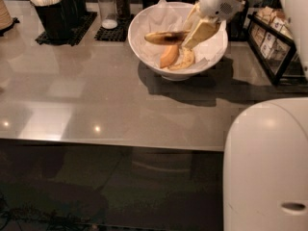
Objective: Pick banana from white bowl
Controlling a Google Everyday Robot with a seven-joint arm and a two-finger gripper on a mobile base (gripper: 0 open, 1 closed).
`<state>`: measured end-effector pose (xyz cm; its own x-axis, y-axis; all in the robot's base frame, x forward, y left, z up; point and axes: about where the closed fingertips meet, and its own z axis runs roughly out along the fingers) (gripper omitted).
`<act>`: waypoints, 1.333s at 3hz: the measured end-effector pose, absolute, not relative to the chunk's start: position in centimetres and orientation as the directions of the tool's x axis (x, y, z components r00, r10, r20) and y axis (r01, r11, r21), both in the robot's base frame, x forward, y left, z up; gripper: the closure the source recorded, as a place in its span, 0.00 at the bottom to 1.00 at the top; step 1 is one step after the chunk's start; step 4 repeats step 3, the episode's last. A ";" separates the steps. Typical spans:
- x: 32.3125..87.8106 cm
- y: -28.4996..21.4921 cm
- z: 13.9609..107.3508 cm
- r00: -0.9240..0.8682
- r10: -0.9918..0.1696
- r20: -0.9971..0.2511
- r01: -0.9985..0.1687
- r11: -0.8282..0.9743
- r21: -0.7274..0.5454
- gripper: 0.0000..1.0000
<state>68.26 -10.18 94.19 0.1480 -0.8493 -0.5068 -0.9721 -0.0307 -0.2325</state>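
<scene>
- Tool [193,32] above the right half of the white bowl [144,52], pinching the right end of the banana [163,37].
- Banana roughly level, up over the paper lining [159,18], within the bowl's outline, apparently clear of the orange piece [168,56] and the shorter yellow banana [185,59] down in the bowl.
- Risk, by judgement: gripped at one end only, so liable to droop, swing or slide out of the pinch and drop into the bowl; soft overripe skin likely to squash or tear under pressure.
- Risk: free end aimed toward the bowl's left rim; apt to snag rim or paper on a low sideways pull, dragging the bowl.
- Open room: straight up from the bowl; wide bare bench [96,95] in front and to the left of the bowl.
- Tight spots: shakers [109,6] and black holder [55,11] behind-left of the bowl, display rack [269,37] just right of the bowl.
</scene>
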 end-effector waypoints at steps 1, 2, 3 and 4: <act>65.2 -10.3 98.1 0.167 -0.840 -0.517 -0.956 -0.009 -0.294 1.00; 61.5 -10.7 100.5 0.208 -0.785 -0.583 -0.929 0.028 -0.369 1.00; 57.8 -11.3 100.3 0.212 -0.742 -0.636 -0.914 0.080 -0.398 1.00; 57.8 -11.3 100.3 0.212 -0.742 -0.636 -0.914 0.080 -0.398 1.00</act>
